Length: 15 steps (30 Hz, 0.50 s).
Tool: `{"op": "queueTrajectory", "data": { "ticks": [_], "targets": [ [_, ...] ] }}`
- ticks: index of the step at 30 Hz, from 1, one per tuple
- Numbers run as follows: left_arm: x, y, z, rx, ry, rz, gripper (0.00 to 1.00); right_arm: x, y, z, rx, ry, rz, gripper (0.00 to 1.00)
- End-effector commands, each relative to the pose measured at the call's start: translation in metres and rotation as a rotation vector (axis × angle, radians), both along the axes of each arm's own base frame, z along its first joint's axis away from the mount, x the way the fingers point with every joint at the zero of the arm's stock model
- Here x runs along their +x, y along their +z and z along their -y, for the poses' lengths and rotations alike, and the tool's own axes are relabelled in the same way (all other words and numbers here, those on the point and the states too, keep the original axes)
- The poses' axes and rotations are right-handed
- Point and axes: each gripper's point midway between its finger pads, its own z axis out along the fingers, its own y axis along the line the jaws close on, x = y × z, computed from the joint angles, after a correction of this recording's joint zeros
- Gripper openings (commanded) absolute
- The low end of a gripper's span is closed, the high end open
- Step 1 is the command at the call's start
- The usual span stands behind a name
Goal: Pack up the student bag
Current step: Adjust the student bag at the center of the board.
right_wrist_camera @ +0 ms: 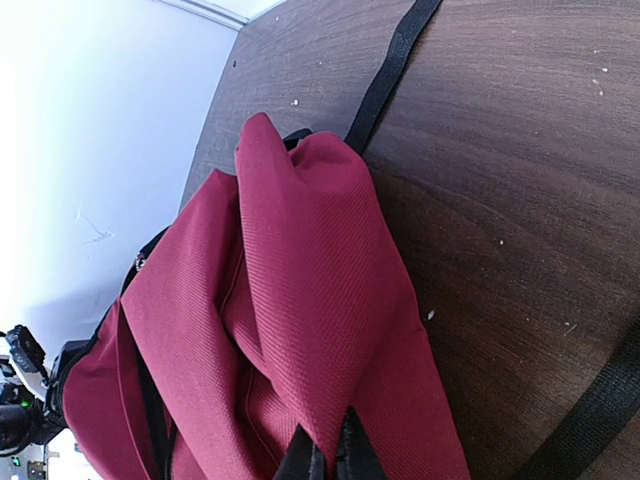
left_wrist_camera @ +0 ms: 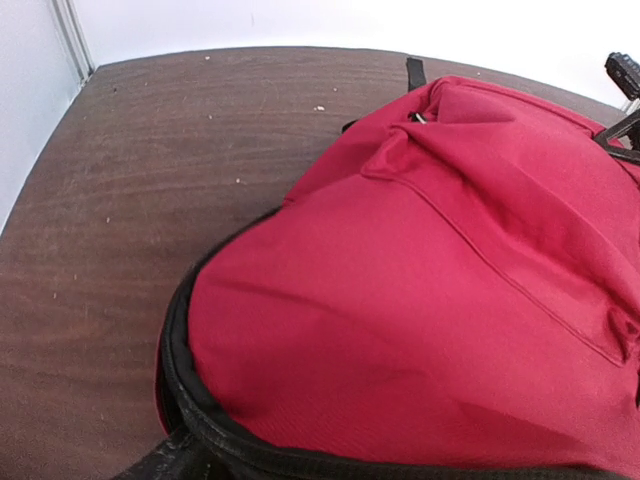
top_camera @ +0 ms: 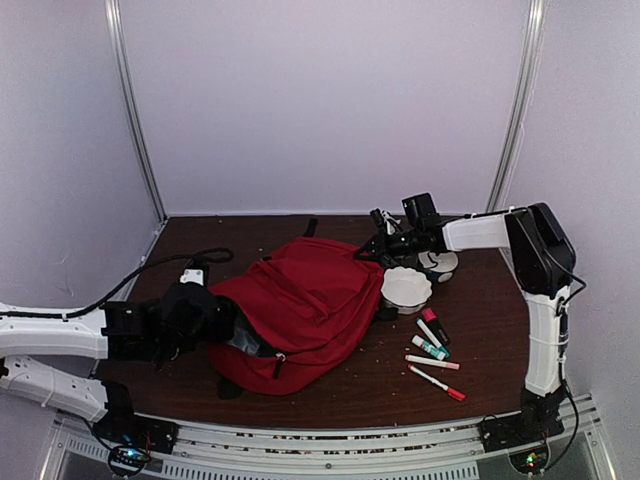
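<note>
Student bag [top_camera: 300,305] lies flat at the centre of the tabletop [top_camera: 490,330], a bit toward 8 o'clock. It's red fabric, w/ the mouth facing 9 o'clock and the far end up at 1 o'clock. A bit of grey lining [top_camera: 245,343] shows at the mouth.

L arm comes in low from 9 o'clock. Left claw [top_camera: 222,322] sits right at the bag's mouth w/ jaws wide. Can't tell from where I stand if it touches the rim, since the fingers are out of its own cam view. That cam just looks across the red top panel [left_wrist_camera: 430,300] and the black zipper rim [left_wrist_camera: 200,410] toward 12 o'clock.

R arm reaches over from 3 o'clock. Right claw [top_camera: 385,243] is at the bag's 1 o'clock corner, pinched tight on a fold of the red cloth (tips [right_wrist_camera: 322,458] nearly closed, fabric bunched and pulled up between them). Black strap [right_wrist_camera: 390,65] trails off the bag toward 12 o'clock, flat on the wood.

Other stuff:
- White bowl [top_camera: 405,288] is just beside the bag at its 3 o'clock.
- A round white-and-black item [top_camera: 437,262] sits behind the bowl, near the R claw; too small to ID.
- Five markers [top_camera: 430,347] lie loose at 4 o'clock, close together and apart from the bag.
- Black cable [top_camera: 170,262] loops at 10 o'clock.
</note>
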Motion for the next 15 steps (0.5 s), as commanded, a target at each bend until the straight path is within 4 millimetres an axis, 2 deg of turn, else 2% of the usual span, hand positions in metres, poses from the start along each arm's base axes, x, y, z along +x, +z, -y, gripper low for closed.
{"op": "queueTrajectory", "data": {
  "ticks": [1,6,8,10,12,15],
  "targets": [
    [0.024,0.022,0.020,0.024,-0.112,0.060,0.74,0.016,0.057,0.010,0.053,-0.026,0.162,0.05],
    [0.038,0.036,0.022,0.079,-0.134,0.065,0.74,0.015,0.063,0.007,0.073,-0.005,0.169,0.10],
    [0.039,0.045,0.015,0.115,-0.122,0.074,0.74,0.012,0.067,0.008,0.061,0.013,0.185,0.16],
    [0.039,0.053,0.006,0.114,-0.119,0.080,0.74,0.004,0.075,0.013,0.026,0.035,0.230,0.27],
    [0.033,0.057,-0.003,0.102,-0.117,0.062,0.74,-0.007,0.083,0.021,-0.040,0.071,0.290,0.39],
    [0.013,0.052,-0.020,0.086,-0.101,-0.023,0.73,-0.032,0.103,0.029,-0.119,0.167,0.430,0.43]
  ]
}}
